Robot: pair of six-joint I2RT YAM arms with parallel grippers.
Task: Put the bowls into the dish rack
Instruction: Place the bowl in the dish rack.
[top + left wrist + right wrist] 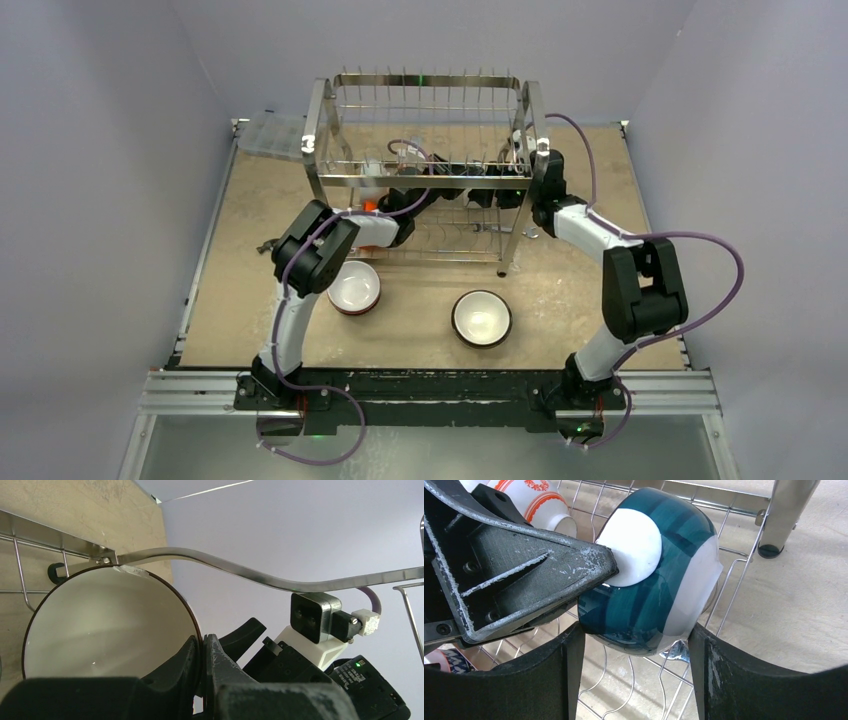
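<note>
Here the left hand (202,652) pinches the rim of the teal bowl (649,610), held on edge over the lower wires of the dish rack (430,181), which stands at 12 o'clock on the table (240,230). The right hand (634,640) is spread, with its fingers at the bowl's 4 and 8 o'clock; contact cannot be told. A red-patterned bowl (541,500) lies at the teal bowl's 10 o'clock. A white-lined bowl (354,287) and a second bowl (482,317) sit at the rack's 6 o'clock.

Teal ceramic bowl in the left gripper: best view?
Right wrist: the bowl shows its teal outside and white foot. Left wrist gives only the white inside, rim pinched in the left gripper. Top external: hidden by the metal wire dish rack.
</note>
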